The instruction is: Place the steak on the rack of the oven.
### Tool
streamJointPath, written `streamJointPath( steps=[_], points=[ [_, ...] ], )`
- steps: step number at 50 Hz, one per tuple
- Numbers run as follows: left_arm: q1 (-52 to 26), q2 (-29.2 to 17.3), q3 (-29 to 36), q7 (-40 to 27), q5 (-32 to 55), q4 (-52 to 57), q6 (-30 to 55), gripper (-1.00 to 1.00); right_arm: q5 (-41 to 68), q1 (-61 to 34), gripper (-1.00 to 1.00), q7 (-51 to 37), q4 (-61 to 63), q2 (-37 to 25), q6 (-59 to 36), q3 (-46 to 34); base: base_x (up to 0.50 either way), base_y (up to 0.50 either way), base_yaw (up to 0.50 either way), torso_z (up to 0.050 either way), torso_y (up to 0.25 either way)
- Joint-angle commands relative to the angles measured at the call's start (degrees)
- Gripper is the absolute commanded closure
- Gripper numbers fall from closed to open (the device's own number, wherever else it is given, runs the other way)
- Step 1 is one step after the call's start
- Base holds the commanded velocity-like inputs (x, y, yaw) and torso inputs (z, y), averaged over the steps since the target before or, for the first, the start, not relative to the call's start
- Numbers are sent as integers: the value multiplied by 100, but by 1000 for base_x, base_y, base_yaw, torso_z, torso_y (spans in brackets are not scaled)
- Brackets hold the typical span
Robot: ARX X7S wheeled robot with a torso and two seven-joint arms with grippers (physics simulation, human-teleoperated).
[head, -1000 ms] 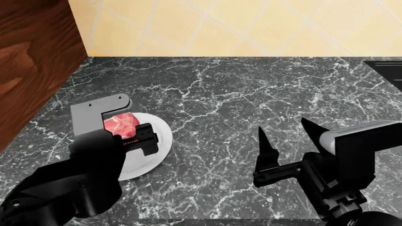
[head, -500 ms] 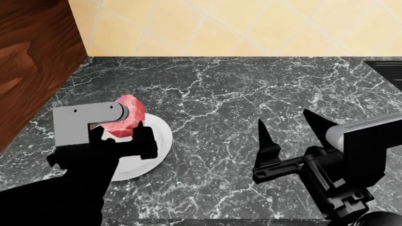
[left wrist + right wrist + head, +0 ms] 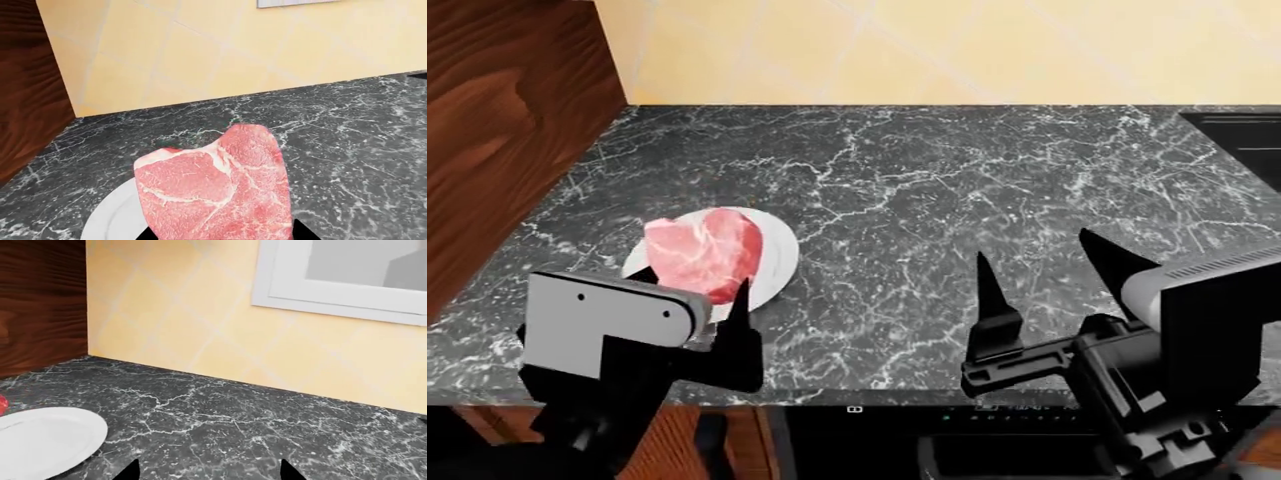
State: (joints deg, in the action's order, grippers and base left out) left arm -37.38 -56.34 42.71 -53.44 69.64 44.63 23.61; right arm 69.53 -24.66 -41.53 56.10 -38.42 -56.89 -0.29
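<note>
The steak [image 3: 703, 252], a pink-red slab with pale marbling, stands up in my left gripper [image 3: 714, 298], held by its lower edge above the near part of the white plate [image 3: 779, 258]. In the left wrist view the steak [image 3: 217, 192] fills the middle, with a dark jaw tip on either side of its base and the plate [image 3: 107, 222] beneath; the left gripper [image 3: 220, 236] is shut on it. My right gripper [image 3: 1044, 275] hovers open and empty over the counter's near edge, with only marble between the right gripper's [image 3: 208, 472] tips. The oven's rack is out of view.
A brown wooden cabinet side [image 3: 507, 120] walls the counter's left end. Yellow tiles [image 3: 961, 50] run along the back, with a window [image 3: 347, 270] above. A black surface [image 3: 1241, 130] lies at the far right. A dark front [image 3: 961, 440] shows below the black marble counter [image 3: 961, 180].
My left gripper has lifted the steak off the plate and drawn back toward the counter's near edge. The head view has pulled back, showing the counter's front edge. The right gripper has barely moved.
</note>
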Motion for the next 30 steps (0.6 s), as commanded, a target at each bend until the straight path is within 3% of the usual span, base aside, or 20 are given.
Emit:
streamJointPath(
  steps=[1,30],
  points=[
    [-37,-107,-28,224,-156,146,-60,100,223,-46,-100,-265,94,-67,-30,6,-500,0,0,0,0],
    [-170,-228,-107,330,47,206,-21,100,673,-490,-100,-723,13,-166,-181,-270,-500,0,0,0,0]
  ],
)
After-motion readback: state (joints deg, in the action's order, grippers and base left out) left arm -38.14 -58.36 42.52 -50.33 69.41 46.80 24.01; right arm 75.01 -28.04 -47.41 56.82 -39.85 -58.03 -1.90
